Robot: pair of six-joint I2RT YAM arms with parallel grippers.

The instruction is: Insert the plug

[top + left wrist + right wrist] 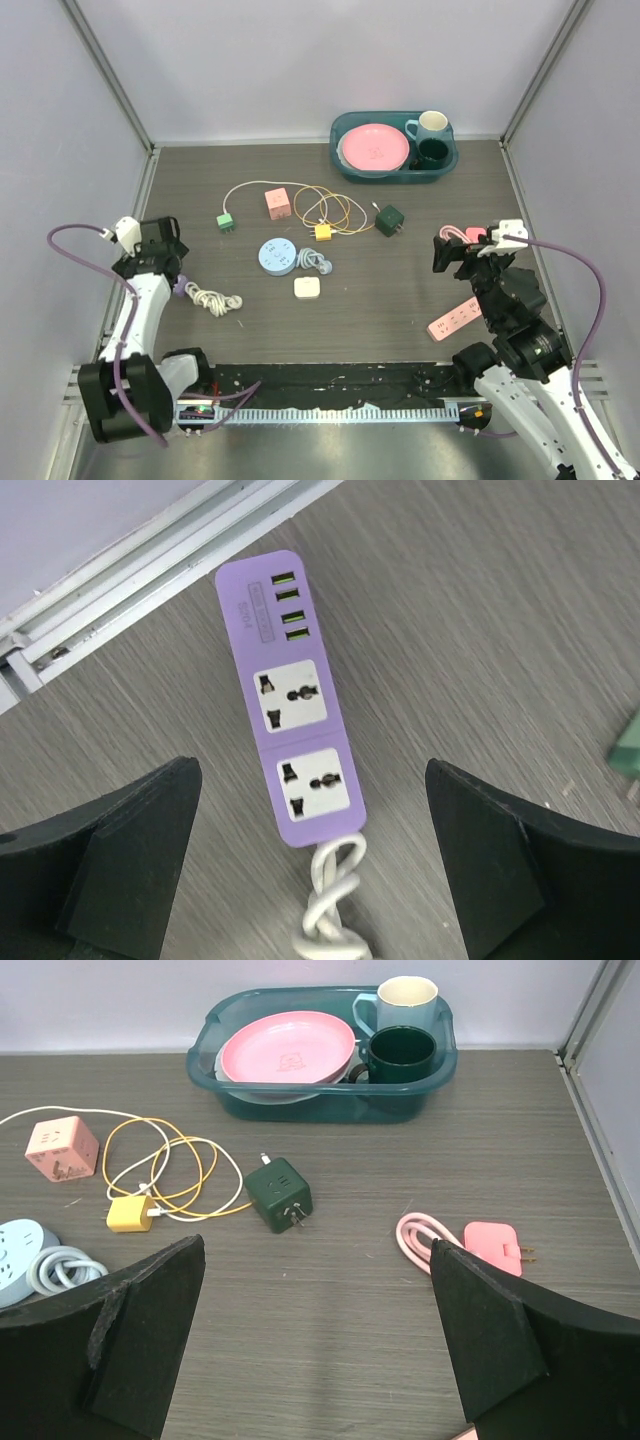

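No legible text anywhere. On the purple power strip [298, 745], a small pale print beside the four USB ports [286, 606], too blurred to read. On the pink plate [288, 1045], a faint central mark, not decipherable. On the pink cube socket [62, 1148], only indistinct marks.

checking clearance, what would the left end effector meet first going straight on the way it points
Probably the purple power strip, lying centred between the open fingers of the left end effector; depth is unclear.
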